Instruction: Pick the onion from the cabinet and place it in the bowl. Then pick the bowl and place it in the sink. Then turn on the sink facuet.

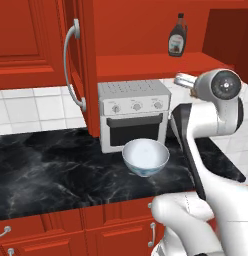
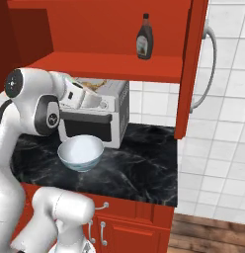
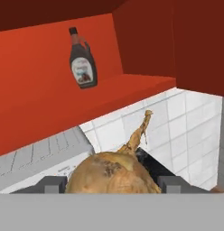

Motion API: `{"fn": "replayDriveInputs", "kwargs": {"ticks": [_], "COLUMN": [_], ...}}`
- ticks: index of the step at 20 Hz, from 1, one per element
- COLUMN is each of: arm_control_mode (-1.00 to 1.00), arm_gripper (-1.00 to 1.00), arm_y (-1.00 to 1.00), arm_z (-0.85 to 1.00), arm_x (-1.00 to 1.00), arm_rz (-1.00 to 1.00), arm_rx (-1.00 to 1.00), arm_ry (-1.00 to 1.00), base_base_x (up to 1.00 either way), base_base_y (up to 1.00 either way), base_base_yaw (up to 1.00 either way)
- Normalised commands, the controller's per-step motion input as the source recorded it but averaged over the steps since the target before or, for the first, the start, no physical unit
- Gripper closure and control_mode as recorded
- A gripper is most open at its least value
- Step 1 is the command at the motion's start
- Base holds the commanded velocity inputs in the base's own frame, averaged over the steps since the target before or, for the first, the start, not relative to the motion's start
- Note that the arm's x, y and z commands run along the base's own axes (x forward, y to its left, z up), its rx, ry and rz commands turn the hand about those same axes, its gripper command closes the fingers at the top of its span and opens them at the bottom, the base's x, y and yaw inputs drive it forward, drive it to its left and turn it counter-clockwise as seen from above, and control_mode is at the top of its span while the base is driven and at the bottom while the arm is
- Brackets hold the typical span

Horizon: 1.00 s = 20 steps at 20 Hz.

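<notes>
My gripper (image 3: 112, 186) is shut on the golden-brown onion (image 3: 109, 170), whose thin stem tail points up and away from the hand. From the right base view the gripper (image 2: 96, 93) hangs with the onion (image 2: 98, 84) just below the red shelf (image 2: 109, 66) of the open cabinet (image 2: 193, 64), above the toaster oven. The white bowl (image 1: 146, 156) (image 2: 81, 152) stands upright and empty on the black counter, below and in front of the gripper. The cabinet door (image 1: 78, 65) is swung open. The sink and its faucet are out of view.
A dark brown bottle (image 1: 177, 36) (image 2: 144, 37) (image 3: 82, 61) stands on the shelf. A white toaster oven (image 1: 133, 112) (image 2: 102, 116) sits right behind the bowl. The black marble counter (image 1: 56, 170) stretches left of the bowl, with low red cupboards (image 1: 116, 230) under it.
</notes>
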Motion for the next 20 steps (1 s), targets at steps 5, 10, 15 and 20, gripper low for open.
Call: {"fn": "replayDriveInputs", "kwargs": {"ticks": [5, 10, 15, 20], "arm_control_mode": [-1.0, -1.0, -1.0, -1.0], "arm_gripper": [1.0, 1.0, 1.0, 1.0], "arm_y": [0.73, 0.37, 0.1, 0.12], "arm_z": [-0.34, -0.82, -0.97, -0.92], "arm_x": [-0.77, -0.06, 0.18, 0.55], "arm_rz": [0.04, 0.04, 0.03, 0.04], "arm_rx": [0.01, 0.06, 0.07, 0.02], "arm_ry": [0.2, 0.32, 0.35, 0.19], "base_base_x": [0.0, 0.0, 0.0, 0.0], "base_base_y": [0.0, 0.0, 0.0, 0.0], "base_base_yaw": [0.0, 0.0, 0.0, 0.0]}}
